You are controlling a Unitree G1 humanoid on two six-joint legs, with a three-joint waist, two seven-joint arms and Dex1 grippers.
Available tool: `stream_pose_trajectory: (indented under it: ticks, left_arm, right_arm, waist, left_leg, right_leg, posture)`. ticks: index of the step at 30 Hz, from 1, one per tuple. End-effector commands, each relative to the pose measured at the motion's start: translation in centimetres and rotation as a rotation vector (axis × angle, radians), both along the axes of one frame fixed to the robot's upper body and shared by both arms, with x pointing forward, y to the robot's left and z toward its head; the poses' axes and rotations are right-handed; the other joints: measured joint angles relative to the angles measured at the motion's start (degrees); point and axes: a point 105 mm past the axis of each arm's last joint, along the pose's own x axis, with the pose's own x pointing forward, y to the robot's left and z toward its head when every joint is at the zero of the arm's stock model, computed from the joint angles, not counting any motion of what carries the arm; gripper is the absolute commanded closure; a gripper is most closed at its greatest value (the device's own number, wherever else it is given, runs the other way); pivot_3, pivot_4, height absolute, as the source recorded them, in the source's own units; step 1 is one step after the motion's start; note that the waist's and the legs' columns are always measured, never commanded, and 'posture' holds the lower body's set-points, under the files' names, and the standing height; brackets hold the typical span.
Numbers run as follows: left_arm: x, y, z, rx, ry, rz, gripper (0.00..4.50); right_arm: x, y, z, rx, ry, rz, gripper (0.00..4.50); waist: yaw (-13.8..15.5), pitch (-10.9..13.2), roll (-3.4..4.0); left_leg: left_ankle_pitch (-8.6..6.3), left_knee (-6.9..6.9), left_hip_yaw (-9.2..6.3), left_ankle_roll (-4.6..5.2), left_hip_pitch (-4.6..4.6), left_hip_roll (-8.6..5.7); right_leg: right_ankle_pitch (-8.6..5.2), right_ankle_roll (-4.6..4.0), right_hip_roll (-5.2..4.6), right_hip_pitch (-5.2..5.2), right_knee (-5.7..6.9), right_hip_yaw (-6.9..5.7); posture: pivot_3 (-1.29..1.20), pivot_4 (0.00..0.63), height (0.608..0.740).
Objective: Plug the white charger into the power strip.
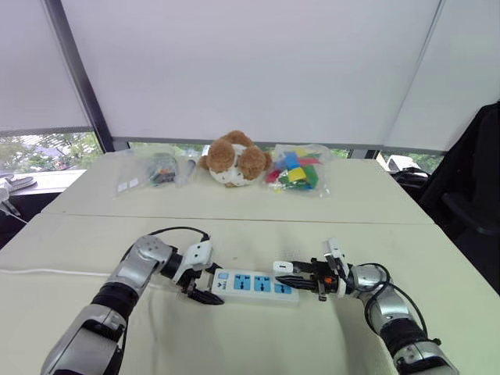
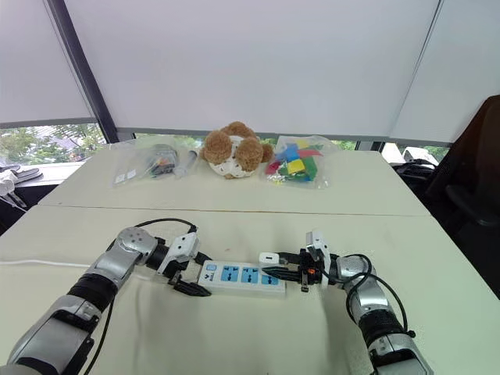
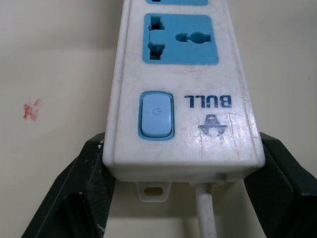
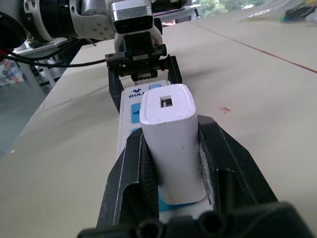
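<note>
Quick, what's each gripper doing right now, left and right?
Left gripper: closed on the switch end of the power strip.
Right gripper: closed on the charger, above the strip.

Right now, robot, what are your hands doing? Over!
Left gripper clamps the power strip at its switch end. Right gripper shut on the white charger, above the strip, plugged into its end socket. Charger blocking the end socket.

teddy bear (image 1: 233, 158) | bag of coloured blocks (image 1: 295, 170) beside it | clear bags (image 1: 152, 170) | table (image 1: 234, 207)
</note>
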Motion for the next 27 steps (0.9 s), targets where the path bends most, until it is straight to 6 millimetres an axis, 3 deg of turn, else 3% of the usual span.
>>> stream_pose_trajectory:
  ticks: [1, 8, 17, 22, 27]
  left_arm:
    - [-1.0, 1.0, -0.7, 0.087, 0.021, -0.059, 1.47]
    - [-1.0, 0.9, -0.7, 0.075, 0.017, -0.045, 1.47]
    - [-1.0, 0.3, -0.9, 0.051, 0.018, -0.031, 1.47]
    - [-1.0, -0.1, -1.1, 0.046, 0.02, -0.035, 1.47]
    - [-0.7, -0.1, -1.2, 0.048, 0.018, -0.031, 1.47]
  right_arm:
    - [-2.9, -3.0, -7.3, -0.242, 0.313, -0.017, 3.78]
    - [-4.0, -3.9, -8.2, -0.337, 0.362, 0.025, 3.78]
    - [-4.3, -4.8, -8.4, -0.377, 0.326, -0.009, 3.78]
    - [-3.8, -5.0, -7.6, -0.366, 0.298, -0.03, 3.78]
    - [-2.7, -5.1, -4.8, -0.303, 0.208, -0.058, 3.78]
  waist:
    - [0.0, -0.1, -0.08]
    - [0.3, -0.6, -0.47]
    - [0.4, -1.0, -0.38]
    - [0.4, -1.1, -0.38]
    - [0.6, -1.1, -0.27]
  left_leg:
    - [0.0, -0.01, 0.0, 0.0, 0.0, 0.0]
    - [0.0, -0.47, -0.03, -0.01, 0.15, 0.0]
    - [-0.01, -0.6, -0.1, -0.02, 0.18, 0.02]
    - [-0.02, -0.68, -0.15, -0.03, 0.19, -0.04]
    - [-0.13, -0.7, -0.12, -0.26, 0.09, -0.14]
  right_leg:
    - [0.0, -0.01, 0.0, 0.0, 0.0, -0.01]
    - [-0.07, -0.12, -0.04, -0.01, -0.04, -0.06]
    - [-0.25, -0.45, -0.21, 0.06, -0.12, -0.12]
    - [-0.38, -0.69, -0.8, 0.06, -0.15, -0.19]
    - [-0.38, -0.7, -1.12, 0.11, -0.38, -0.25]
  posture:
    - [0.0, 0.15, 0.739]
    - [0.0, 0.15, 0.739]
    - [0.0, 0.15, 0.739]
    - [0.0, 0.15, 0.739]
    - [0.0, 0.15, 0.739]
